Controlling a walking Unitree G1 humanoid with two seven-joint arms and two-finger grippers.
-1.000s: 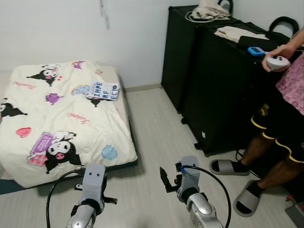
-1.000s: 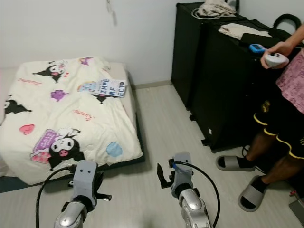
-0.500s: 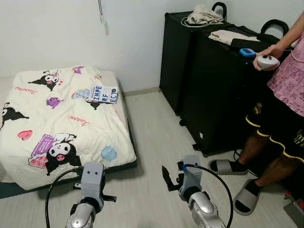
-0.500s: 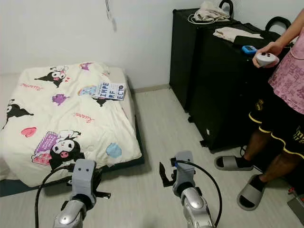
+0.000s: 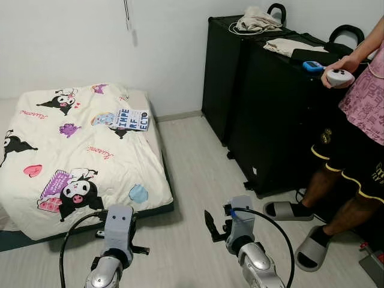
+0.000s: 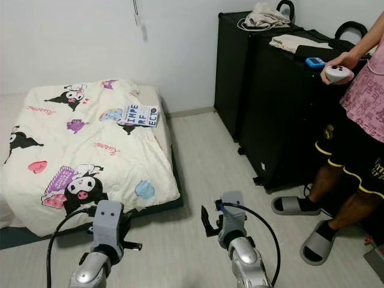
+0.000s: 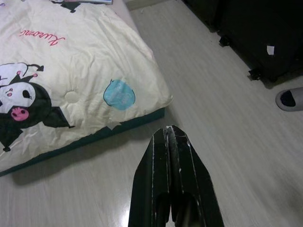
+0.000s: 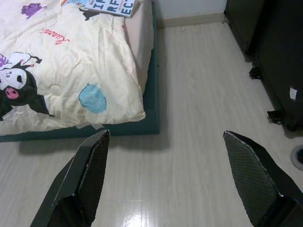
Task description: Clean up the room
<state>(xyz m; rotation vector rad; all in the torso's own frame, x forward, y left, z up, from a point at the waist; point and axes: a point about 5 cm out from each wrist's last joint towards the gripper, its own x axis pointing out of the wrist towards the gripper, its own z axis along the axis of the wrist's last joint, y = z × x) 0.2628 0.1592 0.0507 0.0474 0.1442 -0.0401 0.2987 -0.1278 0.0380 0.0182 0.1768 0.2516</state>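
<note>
A low bed by the left wall carries a cream quilt with cartoon prints. A blue and white book lies on the quilt near its far right side. Both arms are held low over the pale floor in front of the bed's corner. My left gripper is shut with nothing in it, pointing at the floor by the quilt's corner. My right gripper is open and empty, its fingers spread wide over bare floor beside the bed.
Tall black cabinets stand along the right, with folded clothes on top. A person in slippers stands at the right holding a white controller. A strip of floor runs between the bed and the cabinets.
The head view has shifted slightly since a second ago, showing more of the wall and cabinet tops. Both arms keep the same pose and the grippers are unchanged.
</note>
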